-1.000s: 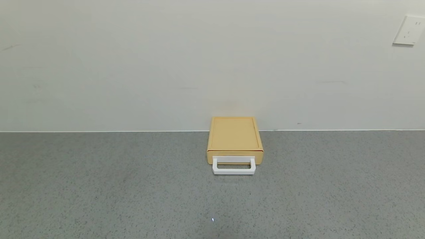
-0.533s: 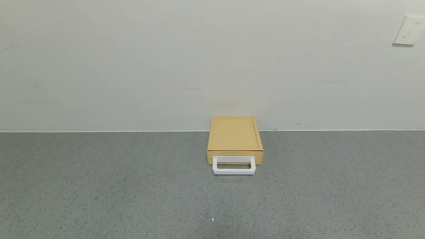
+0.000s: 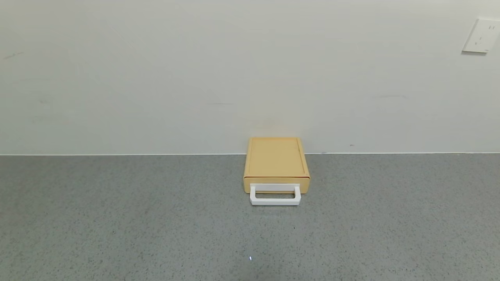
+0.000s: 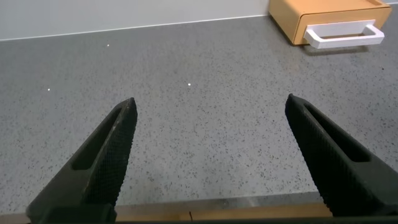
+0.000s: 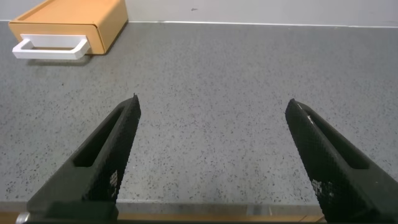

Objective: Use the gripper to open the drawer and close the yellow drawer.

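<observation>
Left gripper (image 4: 210, 118) and right gripper (image 5: 211, 118) both spread wide, well short of drawer (image 3: 276, 164), shut, against wall. Likely light, slippery plastic; hook the stiff handle (image 3: 275, 194).

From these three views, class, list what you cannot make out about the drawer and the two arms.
- Inside of the yellow drawer: hidden in every view by its closed front.
- Its back: faces the wall, away from all cameras.
- Both arms: outside the head view's frame.
- Left pincer, open above the grey table: body cut off by the left wrist view's edge.
- Right pincer, open: likewise in the right wrist view.
</observation>
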{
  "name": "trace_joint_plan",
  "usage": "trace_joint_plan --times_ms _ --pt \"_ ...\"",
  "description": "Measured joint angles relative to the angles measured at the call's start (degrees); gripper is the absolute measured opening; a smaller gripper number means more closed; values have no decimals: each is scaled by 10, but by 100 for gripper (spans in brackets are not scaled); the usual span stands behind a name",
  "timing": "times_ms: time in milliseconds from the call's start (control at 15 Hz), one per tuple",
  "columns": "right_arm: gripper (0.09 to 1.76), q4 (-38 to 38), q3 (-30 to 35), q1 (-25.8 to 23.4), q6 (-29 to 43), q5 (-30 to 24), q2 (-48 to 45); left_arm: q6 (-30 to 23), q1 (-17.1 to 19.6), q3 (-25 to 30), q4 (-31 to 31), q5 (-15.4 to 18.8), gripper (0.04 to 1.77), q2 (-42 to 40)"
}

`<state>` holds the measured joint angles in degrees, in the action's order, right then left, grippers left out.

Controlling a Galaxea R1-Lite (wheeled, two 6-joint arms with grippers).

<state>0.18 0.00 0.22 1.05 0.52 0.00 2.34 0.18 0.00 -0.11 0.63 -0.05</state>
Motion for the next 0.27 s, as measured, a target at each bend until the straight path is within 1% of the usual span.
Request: trace_joint_plan --times_ms 267 --pt "171 0 0 0 0 0 0 1 0 0 0 0 172 0"
